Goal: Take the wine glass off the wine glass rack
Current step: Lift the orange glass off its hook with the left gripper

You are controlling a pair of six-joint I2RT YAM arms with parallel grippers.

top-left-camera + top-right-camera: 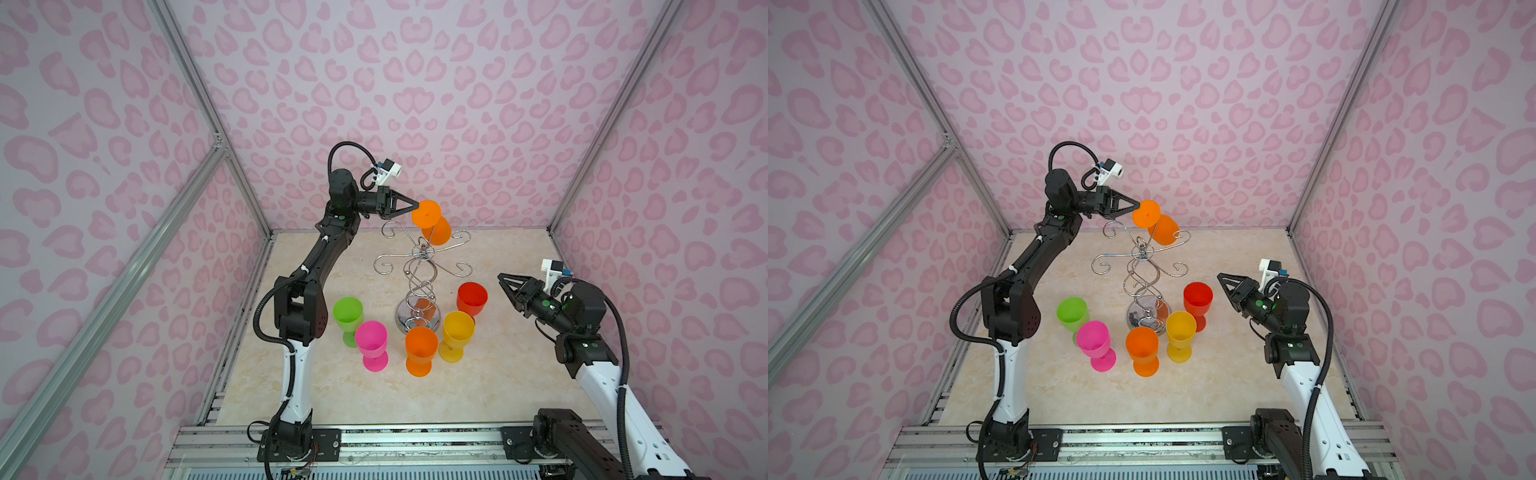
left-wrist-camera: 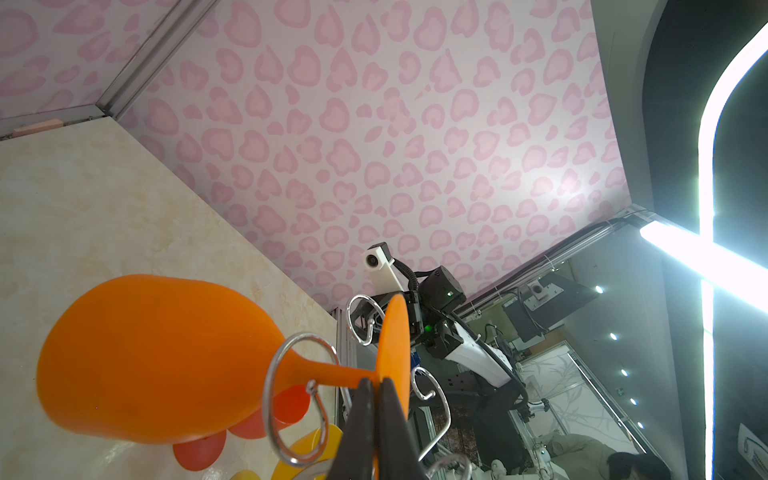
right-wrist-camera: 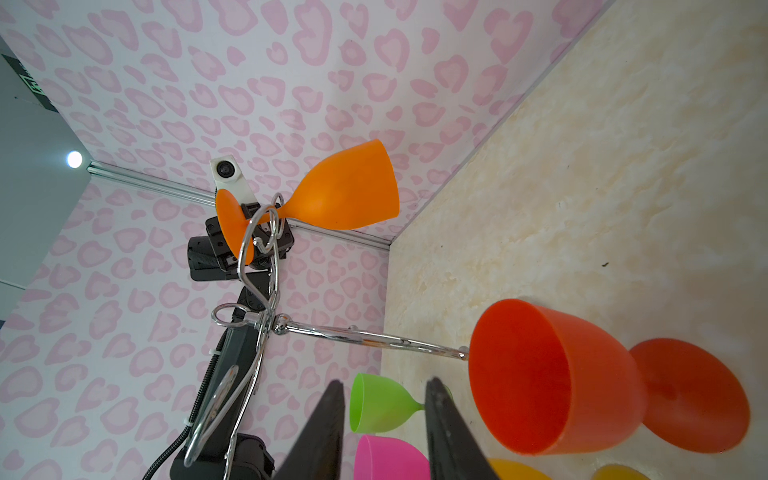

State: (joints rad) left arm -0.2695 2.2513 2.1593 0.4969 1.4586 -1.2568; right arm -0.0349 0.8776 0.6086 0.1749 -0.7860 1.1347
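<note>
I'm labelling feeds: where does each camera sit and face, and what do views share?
Top views: overhead in front, looking down on the wine glass rack; left arm, right arm show.
Left wrist: behind the left gripper, shut on the hanging orange wine glass.
Right wrist: behind the open right gripper, facing the rack.
Shared: all show that glass.
</note>
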